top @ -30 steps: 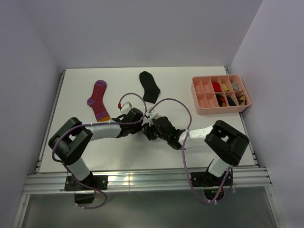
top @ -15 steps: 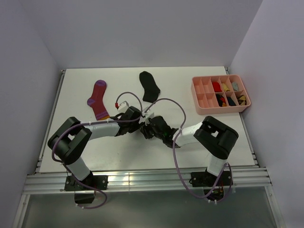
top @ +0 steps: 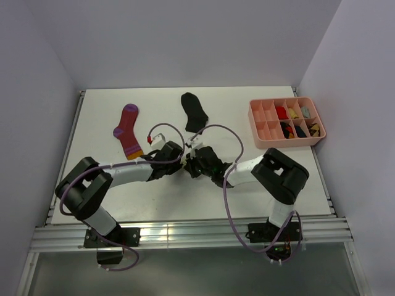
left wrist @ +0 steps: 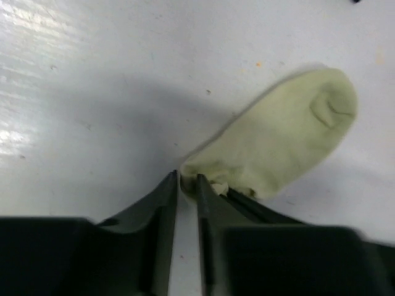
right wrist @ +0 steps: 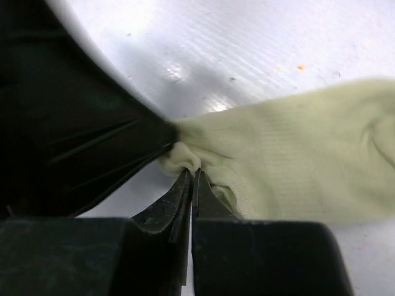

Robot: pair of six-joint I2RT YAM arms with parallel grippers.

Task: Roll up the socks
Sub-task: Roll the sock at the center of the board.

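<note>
Right gripper (right wrist: 192,174): my fingers pressed together, fold of cuff nipped between tips. Left gripper (left wrist: 188,180): fingers narrow, thin slit between, cuff corner drawn to point at tips; I read it as pinch. Both on same end of cream sock (left wrist: 284,139), tips just beside each other, neither arm nearer. Sock flat on table (top: 241,102), long axis running away from fingers, toe at far end. Roll, I judge, goes cuff toward toe. Beyond fingers: black sock (top: 195,112), magenta striped sock (top: 129,131), well apart, unrolled.
</note>
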